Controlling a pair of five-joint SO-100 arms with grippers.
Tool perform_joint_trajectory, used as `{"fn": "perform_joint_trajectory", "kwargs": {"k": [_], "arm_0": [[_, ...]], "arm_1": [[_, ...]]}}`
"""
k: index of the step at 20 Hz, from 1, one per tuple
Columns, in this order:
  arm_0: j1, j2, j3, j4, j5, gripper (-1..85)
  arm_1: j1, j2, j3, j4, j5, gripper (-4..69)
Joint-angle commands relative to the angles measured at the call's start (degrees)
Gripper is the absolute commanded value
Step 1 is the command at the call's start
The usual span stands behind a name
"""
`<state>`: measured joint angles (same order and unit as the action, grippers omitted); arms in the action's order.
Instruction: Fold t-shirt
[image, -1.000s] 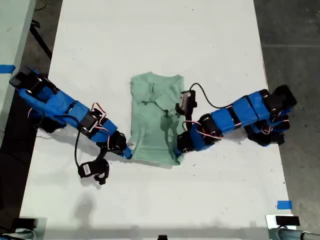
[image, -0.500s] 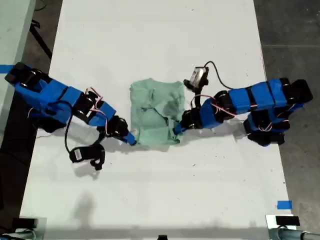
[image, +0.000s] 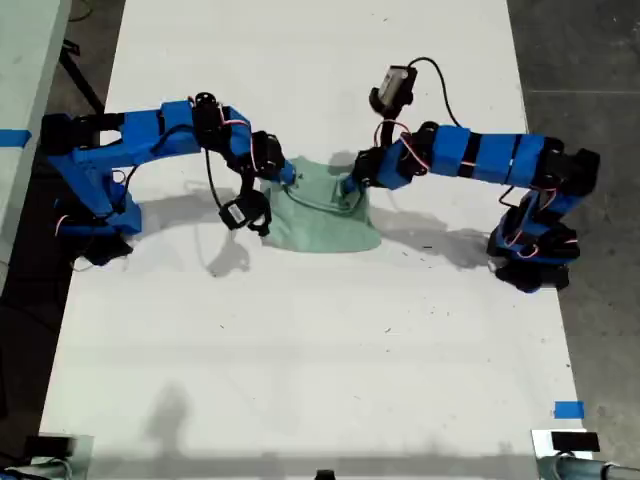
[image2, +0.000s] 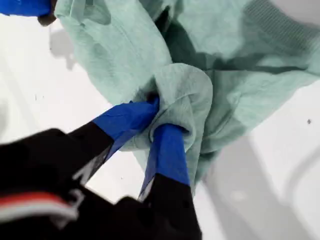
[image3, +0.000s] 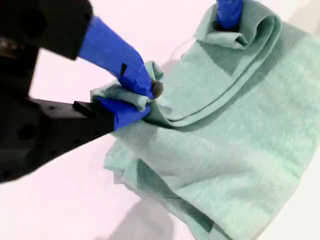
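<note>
The pale mint-green t-shirt (image: 325, 215) lies bunched on the white table (image: 320, 350), with its upper edge lifted between two blue arms. One gripper (image: 288, 176) pinches it from the exterior view's left and another gripper (image: 352, 185) from the right; the wrist views do not settle which is which. My first gripper (image2: 161, 120) is shut on a rolled fold of the t-shirt (image2: 120, 55). My second gripper (image3: 146, 99) is shut on layered edges of the t-shirt (image3: 240, 140). Each wrist view shows the other gripper's blue tip (image2: 25, 6) (image3: 229, 12) holding the cloth further along.
Dark floor borders the table on both sides of the exterior view. Blue tape (image: 568, 409) marks the table near the view's lower right, and more tape (image: 12, 137) sits at the left edge. A wrist camera (image: 240, 212) hangs beside the shirt.
Both grippers have carried the shirt's near hem away from the table's front edge and up over the rest. The flat shirt is now a shorter, bunched heap held at its far edge.
</note>
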<state>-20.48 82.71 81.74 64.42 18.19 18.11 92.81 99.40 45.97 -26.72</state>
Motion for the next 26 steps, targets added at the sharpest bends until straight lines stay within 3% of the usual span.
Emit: {"fn": "perform_joint_trajectory", "kwargs": {"k": [1,3,4,5,6,9,15,17,19,23,26], "arm_0": [[-1.85,-1.76,-5.89,1.58,1.49,0.0],[-2.20,-2.11,-5.89,1.49,1.23,2.9],[-2.29,-1.93,-6.06,0.97,2.46,18.8],[-2.55,-1.41,-6.42,0.97,3.43,25.9],[-3.34,-0.26,-6.24,0.70,4.04,29.2],[-8.26,4.66,-5.19,1.14,7.29,39.5],[-16.61,27.33,13.01,-0.18,9.40,36.4],[-16.79,38.67,24.70,-2.55,9.14,31.6],[-15.47,50.98,37.44,-4.83,7.65,19.4],[-9.49,73.39,59.15,-6.24,1.85,0.1],[-4.04,87.63,72.07,-5.63,-4.39,0.0]], "arm_1": [[2.29,-1.41,-6.42,-0.53,-1.58,-1.2],[3.25,-2.55,-7.73,-0.09,-1.93,-1.7],[3.96,-2.81,-9.05,0.97,-2.64,1.4],[5.10,-2.90,-10.11,1.41,-3.96,27.5],[6.77,-2.90,-11.34,2.55,-5.54,32.7],[13.80,1.32,-12.22,6.42,-7.65,26.8],[24.17,15.38,-5.27,13.97,-12.66,22.2],[26.89,23.64,2.20,16.52,-13.27,21.3],[27.33,33.40,12.22,18.02,-14.50,13.8],[24.61,57.74,32.78,23.29,-7.47,4.9],[14.85,80.42,47.55,25.66,2.55,-1.1]]}}
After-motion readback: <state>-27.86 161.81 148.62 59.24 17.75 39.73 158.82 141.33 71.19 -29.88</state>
